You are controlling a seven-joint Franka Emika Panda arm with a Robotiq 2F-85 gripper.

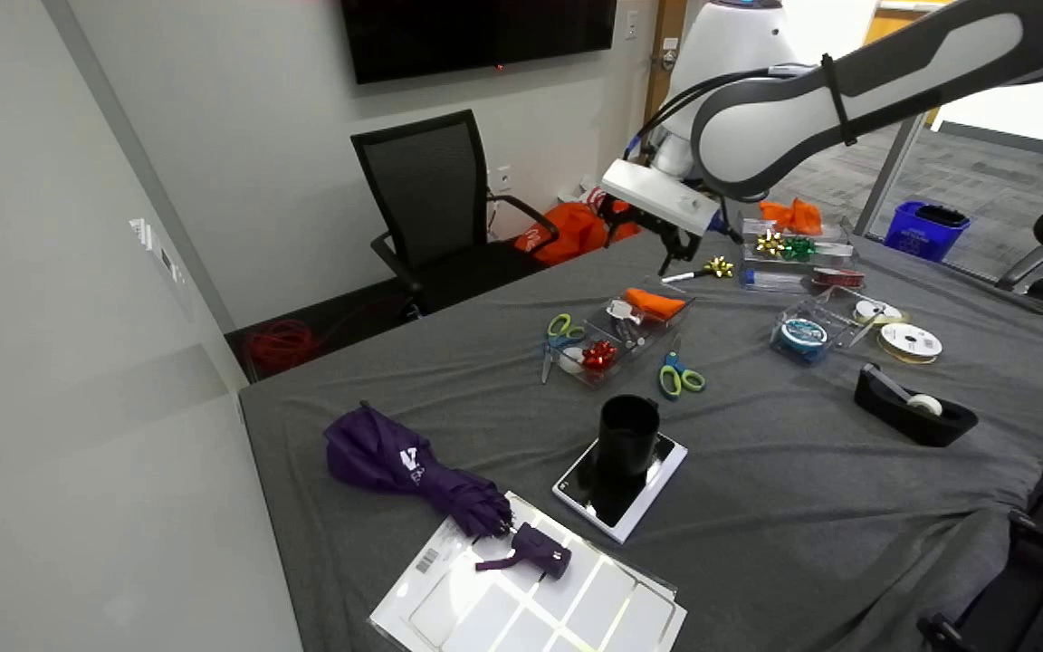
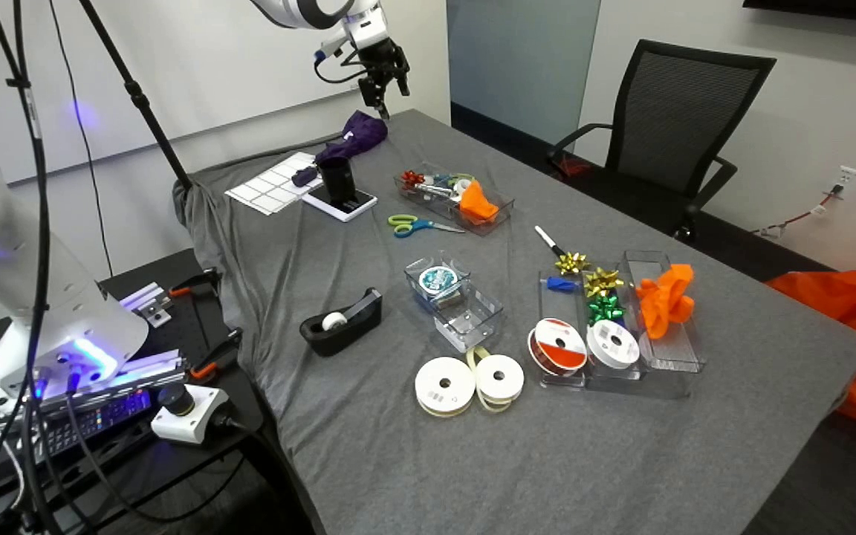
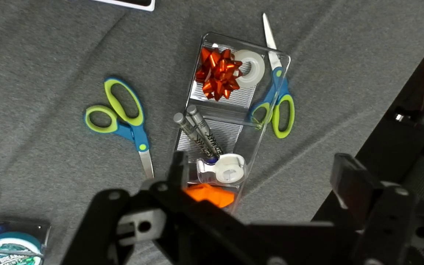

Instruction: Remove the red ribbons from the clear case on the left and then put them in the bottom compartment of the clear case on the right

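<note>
Claw [image 3: 262, 163] hangs with its fingers well apart, gripping nothing visible, in the wrist view, which looks down on the left clear case [image 3: 247, 42]. The red bow [image 3: 219, 71], which I take as the ribbon meant, sits in that case's end compartment, overlapping a tape roll [image 3: 256, 68]; the divider [image 3: 226, 115] presumably keeps them off the pens [image 3: 207, 132]. Scissors [image 3: 138, 134] flank the case's long sides, which favours dropping in from above.

In an exterior view, a mug [image 1: 627, 435] stands on a tablet [image 1: 621, 507] near the case's bow end, likely hindering low moves there.

In an exterior view, the right clear case [image 2: 562, 305], the probable goal, sits on the surface [image 2: 398, 461] well apart from the left clear case, a marker [image 2: 549, 239] and loose gold bow [image 2: 571, 263] between. Spools [image 2: 621, 351] crowd it; which compartment counts as bottom I cannot tell. The surface's edge by the chair [image 2: 684, 111] runs past the left clear case, a bare strip between.
</note>
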